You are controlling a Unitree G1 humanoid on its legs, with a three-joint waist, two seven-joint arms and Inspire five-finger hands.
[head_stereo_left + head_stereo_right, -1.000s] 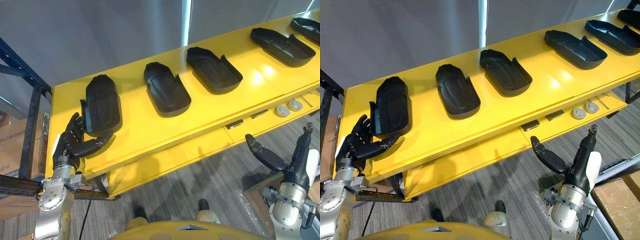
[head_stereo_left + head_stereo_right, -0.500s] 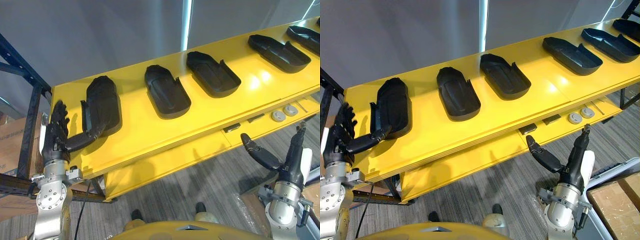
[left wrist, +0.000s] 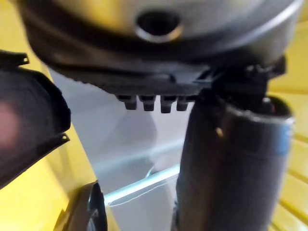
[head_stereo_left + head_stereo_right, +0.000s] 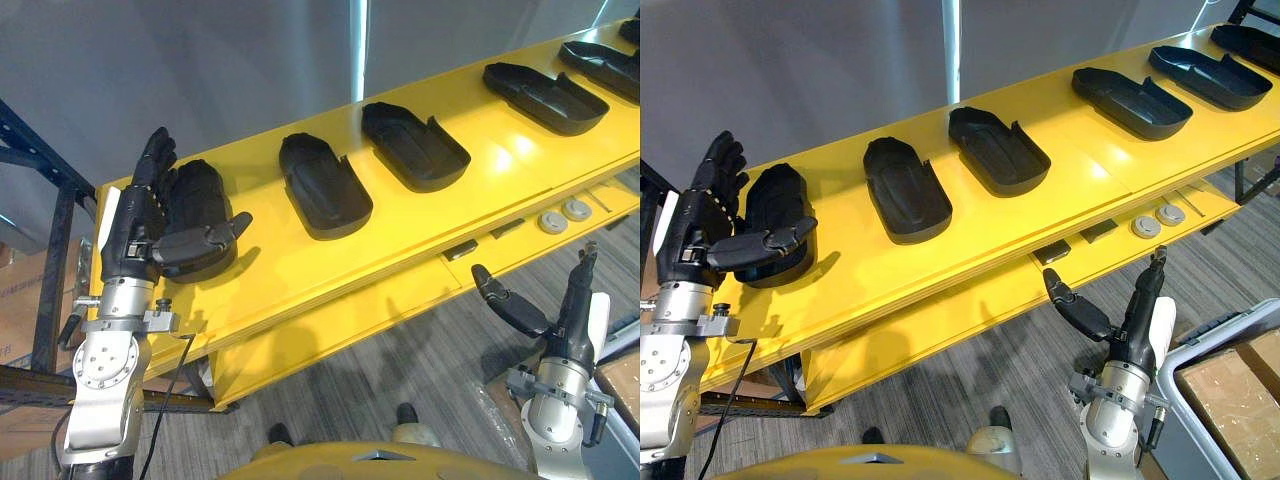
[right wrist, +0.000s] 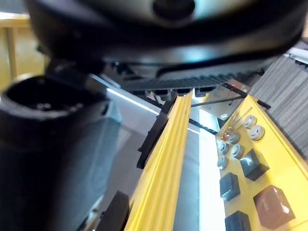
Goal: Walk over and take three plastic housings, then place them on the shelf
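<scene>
Housing (image 4: 202, 198) at the bench (image 4: 300, 262) end is lying between the left hand's (image 4: 135, 235) spread thumb and straight fingers and is resting on the bench without being squeezed, while the right hand (image 4: 562, 335) is hanging open.

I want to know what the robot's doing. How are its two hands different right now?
The left hand is raised at the end of the yellow table; the right hand hangs lower, over the floor in front of the table. The left hand's thumb stretches across the end housing; the right hand is near no housing. Both are dark, open with straight fingers, and hold nothing.
</scene>
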